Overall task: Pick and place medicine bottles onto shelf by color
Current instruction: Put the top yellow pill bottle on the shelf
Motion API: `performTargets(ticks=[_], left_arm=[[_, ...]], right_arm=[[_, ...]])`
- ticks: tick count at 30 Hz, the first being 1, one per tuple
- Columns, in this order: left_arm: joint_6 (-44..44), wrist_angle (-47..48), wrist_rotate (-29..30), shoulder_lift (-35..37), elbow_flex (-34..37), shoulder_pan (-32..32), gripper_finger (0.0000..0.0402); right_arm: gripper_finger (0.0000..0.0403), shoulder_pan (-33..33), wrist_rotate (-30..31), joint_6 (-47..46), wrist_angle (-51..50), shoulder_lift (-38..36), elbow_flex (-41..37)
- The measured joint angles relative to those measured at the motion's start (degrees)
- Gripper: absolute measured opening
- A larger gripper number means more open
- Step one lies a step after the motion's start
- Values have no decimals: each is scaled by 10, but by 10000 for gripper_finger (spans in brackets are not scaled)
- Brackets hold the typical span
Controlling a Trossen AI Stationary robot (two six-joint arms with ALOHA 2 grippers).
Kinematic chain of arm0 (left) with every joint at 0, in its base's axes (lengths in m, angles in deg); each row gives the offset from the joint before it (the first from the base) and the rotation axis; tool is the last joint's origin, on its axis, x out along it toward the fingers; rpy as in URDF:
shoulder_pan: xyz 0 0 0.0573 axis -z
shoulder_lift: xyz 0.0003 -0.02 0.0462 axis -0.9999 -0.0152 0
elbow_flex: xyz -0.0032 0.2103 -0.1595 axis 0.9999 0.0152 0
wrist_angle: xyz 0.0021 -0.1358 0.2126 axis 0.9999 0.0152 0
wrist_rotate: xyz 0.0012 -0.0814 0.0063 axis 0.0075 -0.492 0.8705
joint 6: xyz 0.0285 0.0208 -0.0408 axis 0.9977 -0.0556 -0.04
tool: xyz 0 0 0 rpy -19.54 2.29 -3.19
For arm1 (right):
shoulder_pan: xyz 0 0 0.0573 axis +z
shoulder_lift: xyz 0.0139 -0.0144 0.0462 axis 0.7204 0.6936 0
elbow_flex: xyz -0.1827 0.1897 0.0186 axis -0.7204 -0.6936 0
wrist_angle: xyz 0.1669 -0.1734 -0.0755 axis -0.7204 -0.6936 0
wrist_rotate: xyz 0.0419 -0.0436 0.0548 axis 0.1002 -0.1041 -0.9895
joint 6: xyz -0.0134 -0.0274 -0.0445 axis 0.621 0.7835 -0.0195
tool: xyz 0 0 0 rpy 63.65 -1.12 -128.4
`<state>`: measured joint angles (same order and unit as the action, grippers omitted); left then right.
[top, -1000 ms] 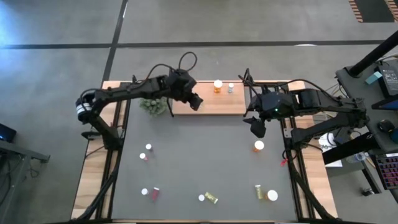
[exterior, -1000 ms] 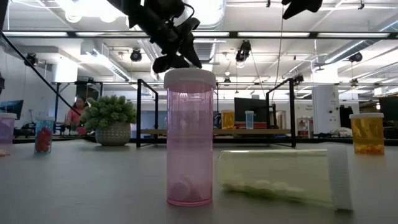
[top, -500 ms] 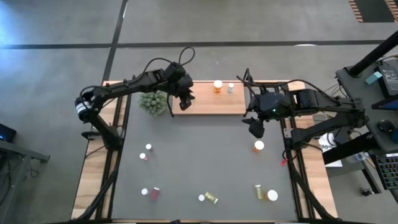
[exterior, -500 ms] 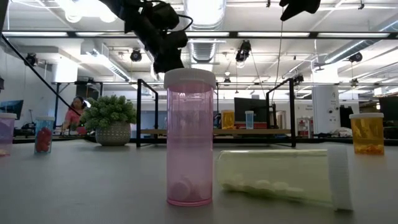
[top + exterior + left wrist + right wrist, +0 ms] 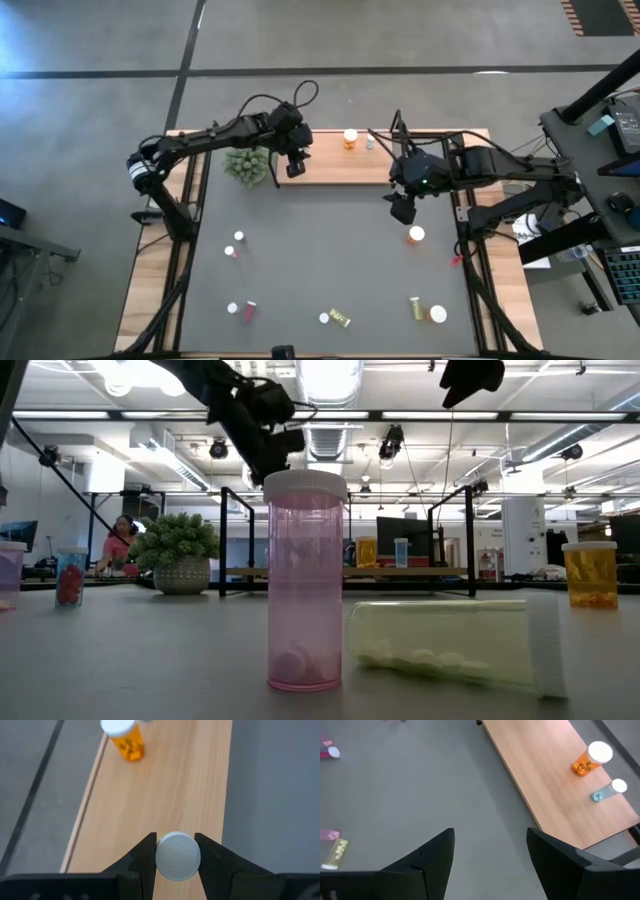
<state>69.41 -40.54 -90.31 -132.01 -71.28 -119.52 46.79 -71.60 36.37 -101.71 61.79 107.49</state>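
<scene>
The left tool (image 5: 176,857) hangs over the left end of the shelf (image 5: 335,163), upper middle of the high view, its fingers clamped on a white-capped bottle (image 5: 178,856). The right tool (image 5: 490,851) hovers over the grey surface (image 5: 330,250) just below the shelf's right end, fingers spread wide with nothing between them. An orange bottle (image 5: 350,138) and a pale blue bottle (image 5: 369,142) stand on the shelf; the other bottles lie scattered across the lower surface
</scene>
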Motion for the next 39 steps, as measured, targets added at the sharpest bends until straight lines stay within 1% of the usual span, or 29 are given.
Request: performTargets(ticks=[7, 16, 18, 21, 26, 29, 37, 39], left_arm=[[25, 18, 9, -47, -10, 0, 102], [39, 20, 10, -53, -43, -3, 102], [51, 20, 14, -53, -50, -7, 102], [58, 21, 41, -53, -54, -12, 102], [59, 35, 47, -60, -54, -23, 102], [56, 48, 48, -69, -54, -29, 102], [56, 58, 49, -105, -55, -30, 102], [58, 53, 50, -109, -59, -30, 102]], right_arm=[[238, 0, 0, 0, 2, 37, 0], [238, 0, 0, 0, 9, 105, 0], [238, 0, 28, 0, 11, 118, 0], [238, 3, 39, -5, 11, 128, 0], [238, 3, 74, 2, 8, 127, 0], [238, 3, 89, 2, 5, 114, 0], [238, 5, 83, -5, 15, 67, 0], [238, 5, 72, -5, 13, 57, 0]])
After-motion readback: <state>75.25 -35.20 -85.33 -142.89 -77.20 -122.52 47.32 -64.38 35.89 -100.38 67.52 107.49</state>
